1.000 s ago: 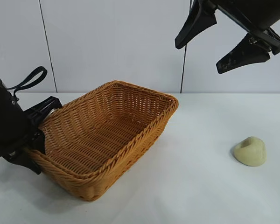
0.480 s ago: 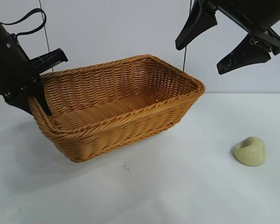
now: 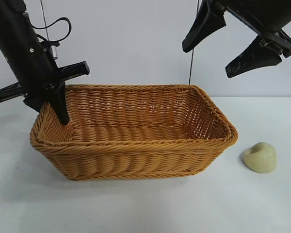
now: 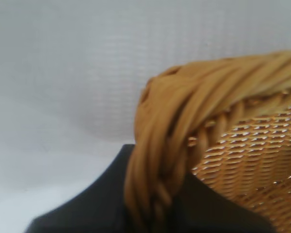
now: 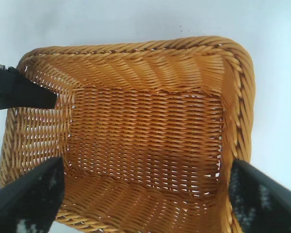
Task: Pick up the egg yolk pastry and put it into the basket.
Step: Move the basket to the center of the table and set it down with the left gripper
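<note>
The left gripper (image 3: pixel 52 99) is at the left end of the basket (image 3: pixel 136 145), pointing down. Its fingers (image 3: pixel 61 108) are pinched tight on the braided rim (image 4: pixel 184 126), with one finger inside the basket and one outside. In the left wrist view the thick rim runs right between the dark fingers. The basket is big, orange-tan and woven, and it is held a little above the white tabletop (image 3: pixel 184 208) with its long side facing the camera. The right gripper (image 3: pixel 242 39) hangs high up at the far right, above the right end of the basket, and its jaws are spread wide with nothing between them. Its camera looks down into the basket (image 5: pixel 145 136). The egg yolk pastry (image 3: pixel 260 157) is a small pale yellow lump on the tabletop, just beside the right end of the basket and not touching it.
</note>
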`<state>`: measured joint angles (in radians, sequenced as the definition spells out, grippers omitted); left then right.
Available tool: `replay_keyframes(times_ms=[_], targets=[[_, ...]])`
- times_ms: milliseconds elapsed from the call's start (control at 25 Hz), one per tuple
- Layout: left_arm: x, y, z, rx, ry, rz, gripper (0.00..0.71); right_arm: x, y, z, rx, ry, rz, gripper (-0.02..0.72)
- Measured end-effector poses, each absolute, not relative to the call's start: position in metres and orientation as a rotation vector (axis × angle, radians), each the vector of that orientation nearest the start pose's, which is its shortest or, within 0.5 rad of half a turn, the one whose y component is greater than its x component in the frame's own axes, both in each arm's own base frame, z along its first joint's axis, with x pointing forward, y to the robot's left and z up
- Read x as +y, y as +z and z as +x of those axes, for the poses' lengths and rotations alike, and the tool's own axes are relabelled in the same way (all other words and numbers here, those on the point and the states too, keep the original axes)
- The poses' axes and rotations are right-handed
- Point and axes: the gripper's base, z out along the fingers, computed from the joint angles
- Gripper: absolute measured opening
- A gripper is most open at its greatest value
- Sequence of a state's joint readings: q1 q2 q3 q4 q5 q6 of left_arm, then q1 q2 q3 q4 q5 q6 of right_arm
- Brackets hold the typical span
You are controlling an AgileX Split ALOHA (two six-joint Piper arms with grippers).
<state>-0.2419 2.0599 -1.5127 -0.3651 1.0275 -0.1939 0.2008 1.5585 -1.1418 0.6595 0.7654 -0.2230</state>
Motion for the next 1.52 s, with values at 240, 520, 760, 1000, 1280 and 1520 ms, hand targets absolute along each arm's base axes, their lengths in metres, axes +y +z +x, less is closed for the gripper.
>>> replay_keyframes(times_ms=[240, 520, 760, 1000, 1280, 1520], targets=[[-0.127, 0.162, 0.397, 3.087, -0.512, -0.181, 0.09, 0.103, 0.277, 0.311, 2.582, 0.746, -0.066, 0.657], [-0.129, 0.125, 0.403, 3.134, -0.548, -0.144, 0.09, 0.103, 0.277, 0.311, 2.584, 0.742, -0.069, 0.657], [-0.13, 0.124, 0.403, 3.133, -0.559, -0.133, 0.094, 0.102, 0.277, 0.311, 2.585, 0.739, -0.067, 0.657], [-0.131, 0.12, 0.403, 3.139, -0.571, -0.144, 0.377, 0.102, 0.277, 0.311, 2.589, 0.737, -0.072, 0.657], [-0.131, 0.135, 0.403, 3.104, -0.584, -0.135, 0.633, 0.103, 0.276, 0.31, 2.598, 0.742, -0.077, 0.657], [-0.129, 0.188, 0.397, 2.997, -0.611, -0.084, 0.643, 0.103, 0.276, 0.31, 2.599, 0.741, -0.077, 0.657]])
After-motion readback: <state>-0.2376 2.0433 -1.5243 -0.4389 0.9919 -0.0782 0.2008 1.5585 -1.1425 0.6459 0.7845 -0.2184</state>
